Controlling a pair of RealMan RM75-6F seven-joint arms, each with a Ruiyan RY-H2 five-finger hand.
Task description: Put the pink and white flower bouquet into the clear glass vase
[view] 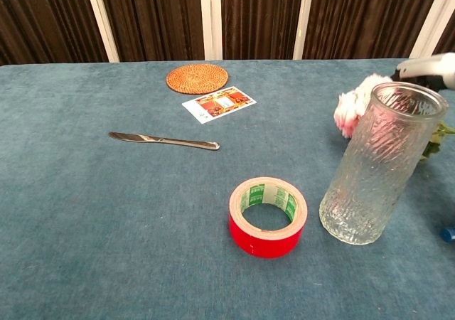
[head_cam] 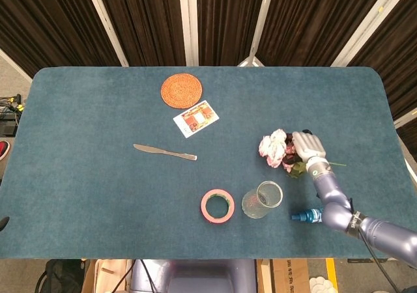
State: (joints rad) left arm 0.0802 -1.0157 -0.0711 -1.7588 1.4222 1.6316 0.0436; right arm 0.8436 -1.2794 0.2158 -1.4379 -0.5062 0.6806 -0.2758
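The pink and white flower bouquet [head_cam: 272, 148] is off the table at the right, its blooms pointing left and its green stem sticking out to the right. My right hand [head_cam: 307, 146] grips it around the leaves just behind the blooms. From the chest view the blooms [view: 350, 111] hang just behind the vase's rim, with the hand [view: 429, 70] at the frame's right edge. The clear glass vase [head_cam: 262, 200] [view: 380, 165] stands upright in front of the bouquet, with nothing inside. The tip of my left hand shows at the left edge of the head view.
A red tape roll [head_cam: 217, 206] [view: 268, 217] lies just left of the vase. A small blue object [head_cam: 306, 215] lies to its right, under my forearm. Further left are a table knife [head_cam: 165, 152], a picture card [head_cam: 195, 118] and a woven coaster [head_cam: 182, 90].
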